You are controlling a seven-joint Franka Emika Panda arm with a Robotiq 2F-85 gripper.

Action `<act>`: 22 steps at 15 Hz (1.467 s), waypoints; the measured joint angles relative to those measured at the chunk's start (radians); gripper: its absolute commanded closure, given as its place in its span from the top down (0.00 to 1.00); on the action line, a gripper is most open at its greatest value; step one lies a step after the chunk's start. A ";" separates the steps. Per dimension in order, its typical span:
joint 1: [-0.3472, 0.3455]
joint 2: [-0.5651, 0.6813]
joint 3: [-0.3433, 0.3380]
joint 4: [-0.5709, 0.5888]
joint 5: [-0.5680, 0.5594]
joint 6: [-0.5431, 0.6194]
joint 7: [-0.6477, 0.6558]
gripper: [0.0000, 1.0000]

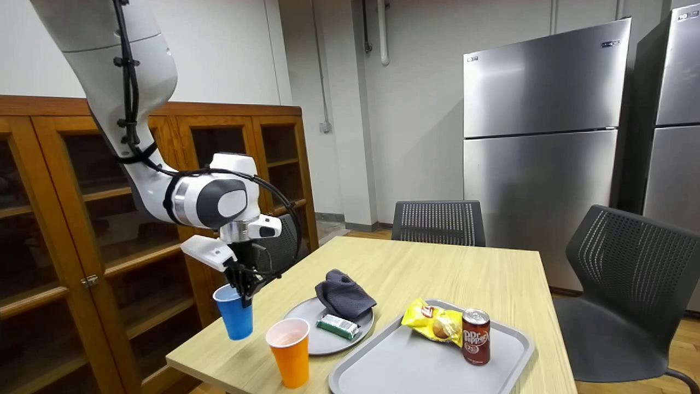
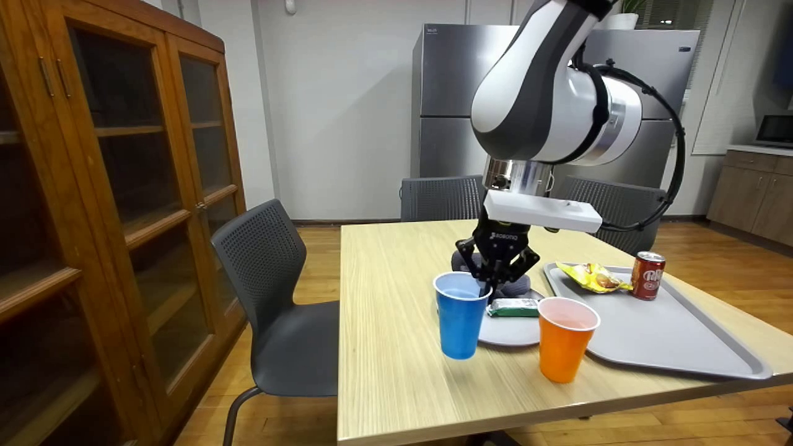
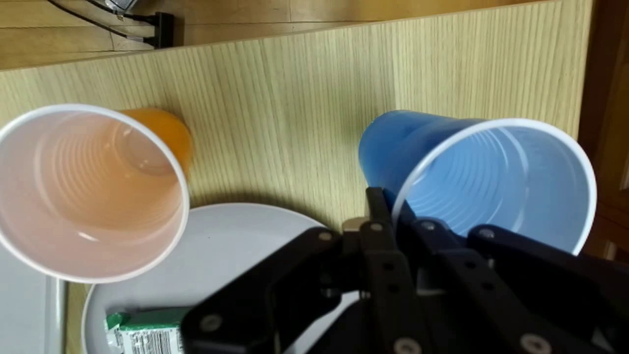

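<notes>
A blue cup is held upright near the table's corner, also visible in an exterior view. My gripper is shut on the wall of this blue cup at its white rim, one finger outside and one inside. From above, the gripper reaches down to the rim's side nearest the plate. The cup's base is clear of the table. Beside it stands an orange cup with a white rim, apart from the gripper. Its pale inside shows in the wrist view.
A grey plate holds a dark cloth and a green-white packet. The grey tray bears a yellow chip bag and a Dr Pepper can. Dark chairs stand around the table; a wooden cabinet lines one side.
</notes>
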 measured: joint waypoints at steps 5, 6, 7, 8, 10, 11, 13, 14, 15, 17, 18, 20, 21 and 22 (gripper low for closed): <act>0.001 0.014 0.013 -0.012 0.000 0.001 0.000 0.01; 0.001 0.018 0.015 -0.012 0.000 0.002 0.000 0.01; 0.001 0.023 0.016 -0.012 0.000 0.003 0.000 0.01; 0.001 0.027 0.018 -0.012 0.000 0.003 -0.002 0.01; 0.001 0.036 0.022 -0.012 0.000 0.005 -0.006 0.01; 0.001 0.040 0.024 -0.012 0.000 0.006 -0.009 0.01; 0.001 0.048 0.026 -0.012 0.000 0.011 -0.018 0.01; 0.001 0.052 0.026 -0.012 0.000 0.015 -0.023 0.01; 0.001 0.055 0.027 -0.012 0.000 0.021 -0.029 0.01; 0.001 0.064 0.029 -0.012 0.000 0.031 -0.037 0.01; 0.001 0.067 0.030 -0.012 0.000 0.034 -0.039 0.01; 0.001 0.072 0.032 -0.012 0.000 0.035 -0.040 0.01; 0.001 0.074 0.032 -0.012 0.000 0.035 -0.040 0.01; 0.001 0.076 0.033 -0.012 0.000 0.035 -0.040 0.01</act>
